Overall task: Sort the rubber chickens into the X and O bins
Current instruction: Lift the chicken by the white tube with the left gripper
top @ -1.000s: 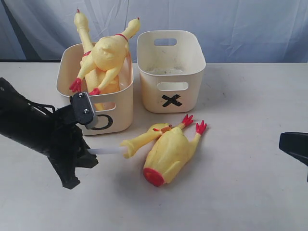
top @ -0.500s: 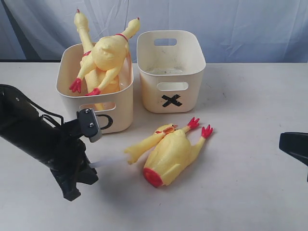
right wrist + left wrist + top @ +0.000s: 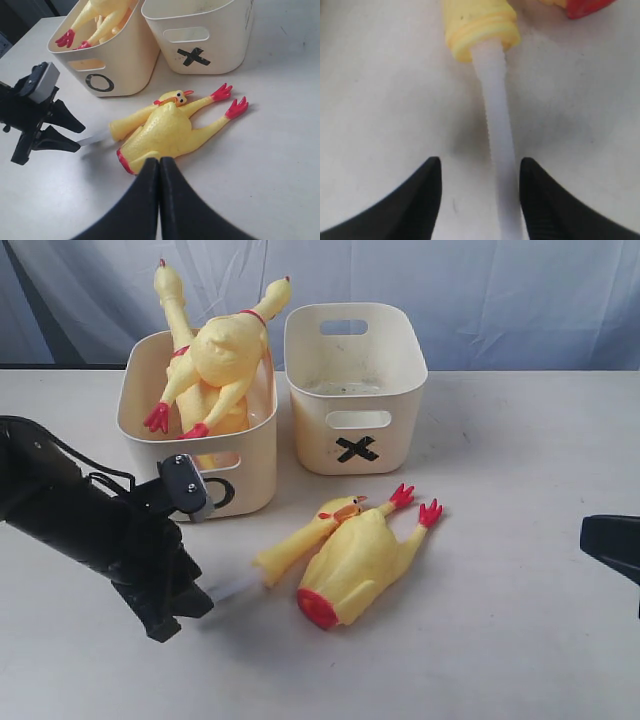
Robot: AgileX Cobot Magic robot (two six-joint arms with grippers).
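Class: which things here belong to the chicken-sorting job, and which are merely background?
Job: long chickens, O bin, X bin, stubby chicken, thin chicken, left pincer.
Background: table, blue backdrop.

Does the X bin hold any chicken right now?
No, the X bin shows a bare inside; two chickens sit in the O bin and two lie on the table.

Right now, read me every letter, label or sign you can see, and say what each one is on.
"X": black, on the front of the X bin.
"O": black, on the front of the O bin.
No other readable text.
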